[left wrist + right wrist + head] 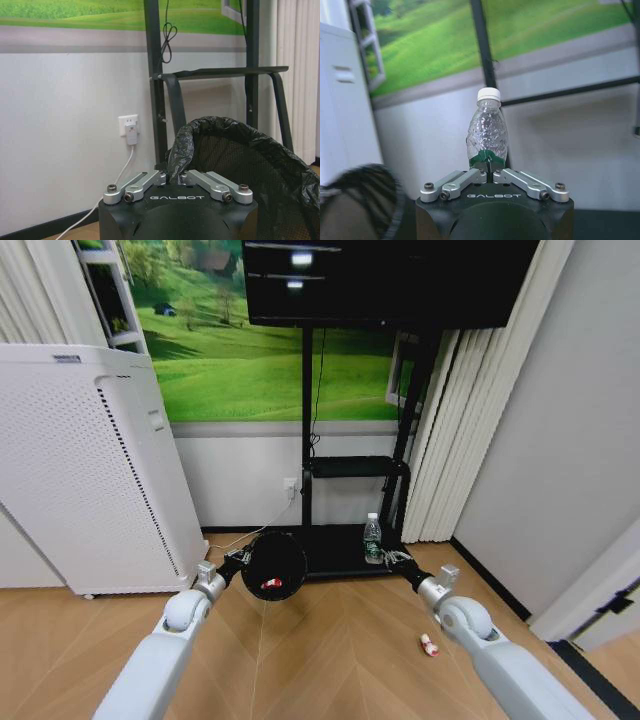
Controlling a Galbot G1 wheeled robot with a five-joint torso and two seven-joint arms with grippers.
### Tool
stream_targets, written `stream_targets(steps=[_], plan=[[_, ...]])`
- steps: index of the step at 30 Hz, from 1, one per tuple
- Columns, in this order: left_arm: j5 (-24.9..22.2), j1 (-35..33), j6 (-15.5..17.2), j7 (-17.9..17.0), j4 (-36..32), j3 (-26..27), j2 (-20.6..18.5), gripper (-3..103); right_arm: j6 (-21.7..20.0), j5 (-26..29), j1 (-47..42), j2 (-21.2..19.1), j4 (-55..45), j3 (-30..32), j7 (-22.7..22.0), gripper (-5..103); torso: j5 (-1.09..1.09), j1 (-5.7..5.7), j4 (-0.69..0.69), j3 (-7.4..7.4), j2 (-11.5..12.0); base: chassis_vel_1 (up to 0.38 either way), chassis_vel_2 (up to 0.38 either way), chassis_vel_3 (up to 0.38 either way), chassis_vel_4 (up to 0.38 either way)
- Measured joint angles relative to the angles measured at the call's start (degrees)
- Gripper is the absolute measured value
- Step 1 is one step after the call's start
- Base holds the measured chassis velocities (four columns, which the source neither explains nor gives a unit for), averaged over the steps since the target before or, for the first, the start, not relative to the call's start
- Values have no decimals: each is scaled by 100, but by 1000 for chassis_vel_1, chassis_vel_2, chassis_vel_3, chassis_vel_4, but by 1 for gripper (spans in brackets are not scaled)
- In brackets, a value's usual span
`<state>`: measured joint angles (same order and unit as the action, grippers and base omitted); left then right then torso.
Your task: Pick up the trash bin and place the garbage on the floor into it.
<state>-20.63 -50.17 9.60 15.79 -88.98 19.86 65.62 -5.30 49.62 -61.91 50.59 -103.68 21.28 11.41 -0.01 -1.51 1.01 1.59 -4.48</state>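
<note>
The trash bin (pixel 272 562) is lifted off the floor and tipped, its mouth facing me, and my left gripper (pixel 238 562) is shut on its rim. The left wrist view shows the black liner and mesh wall of the trash bin (pixel 240 165) pinched in the left gripper (pixel 172 175). A red piece of garbage (pixel 271 585) lies inside the bin. My right gripper (pixel 393 558) is shut on a small clear bottle (pixel 372 538) with a green label, held upright. In the right wrist view the bottle (pixel 489 132) stands just beyond the right gripper (pixel 490 172). A red-and-white piece (pixel 428 644) lies on the floor under the right arm.
A tall white air purifier (pixel 90 470) stands at the left. The black TV stand (pixel 355 465) with its low base shelf (pixel 335 558) is straight ahead against the wall, curtains (pixel 460 420) to its right. A plugged-in wall socket (pixel 129 129) trails a white cable.
</note>
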Motion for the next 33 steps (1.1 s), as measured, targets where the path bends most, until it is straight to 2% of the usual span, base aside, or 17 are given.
stream_targets(steps=[4, 6, 12, 21, 27, 33], plan=[[41, 138, -1, -27, 45, -152, 121, 7, -49, -114, -78, 115, -287, -31, -60, 1, 2, 0, 1, 0, 0, 0, 0, 0, 0], [96, 236, -1, -120, 46, -370, 329, 7, -148, -247, -90, 301, -525, -156, -117, 1, 1, 0, 1, 0, 0, 0, 0, 0, 0], [248, 320, 5, -213, 120, -627, 676, 7, -208, -495, -85, 445, -676, -414, -70, 1, 1, 0, 1, 0, 0, 0, 0, 0, 0], [328, 434, 36, -236, 186, -797, 875, 7, -314, -822, -196, 577, -719, -599, 114, 1, 1, 0, 1, 0, 0, 0, 0, 0, 0], [316, 494, 93, -321, 118, -830, 951, 7, -336, -1366, -78, 855, -526, -888, -107, 1, 1, 0, -1, 0, 0, 0, 0, 0, 0], [299, 432, 131, -357, -12, -849, 936, 7, -329, -1504, -54, 975, -452, -938, -209, 22, 1, 0, 0, 0, 0, 0, 0, 0, 0]])
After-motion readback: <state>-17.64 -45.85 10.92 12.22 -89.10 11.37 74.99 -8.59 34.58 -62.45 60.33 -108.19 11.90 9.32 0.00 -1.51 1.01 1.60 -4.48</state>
